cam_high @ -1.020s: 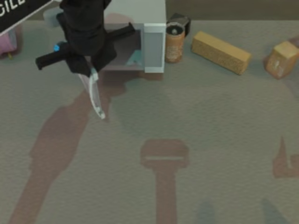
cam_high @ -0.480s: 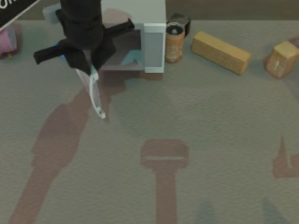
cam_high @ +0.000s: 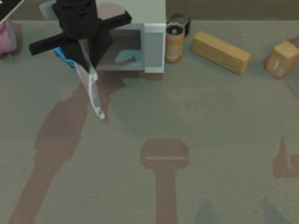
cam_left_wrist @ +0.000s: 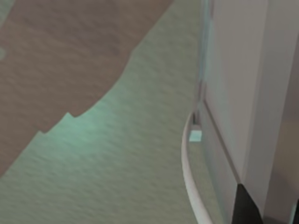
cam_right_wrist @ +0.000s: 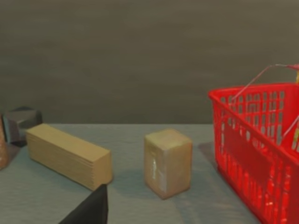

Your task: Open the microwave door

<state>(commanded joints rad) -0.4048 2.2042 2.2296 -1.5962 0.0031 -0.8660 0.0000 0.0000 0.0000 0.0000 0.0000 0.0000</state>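
The microwave (cam_high: pixel 140 9) stands at the table's back, left of centre, its grey control panel (cam_high: pixel 154 46) on the right. The pale teal inside (cam_high: pixel 124 56) shows. The microwave door (cam_high: pixel 93 93) stands swung out toward the front, seen almost edge-on, with its white bar handle (cam_high: pixel 99 112) at the free edge. My left gripper (cam_high: pixel 88 65) is at the door's upper free edge, its fingers apart. In the left wrist view the door (cam_left_wrist: pixel 233 93) fills the right, the curved handle (cam_left_wrist: pixel 187 172) beside my left gripper (cam_left_wrist: pixel 271 212). Only a dark sliver of my right gripper (cam_right_wrist: pixel 88 212) shows.
A brown can (cam_high: pixel 175 44) and a dark object (cam_high: pixel 180 21) stand right of the microwave. Farther right lie a tan block (cam_high: pixel 220 52) and a cardboard box (cam_high: pixel 280 58). A red basket (cam_right_wrist: pixel 257 154) stands beyond the box. A pink object (cam_high: pixel 7 39) sits at the left edge.
My left arm has drawn back and to the left, uncovering more of the microwave's inside. The door's free edge has shifted only slightly left.
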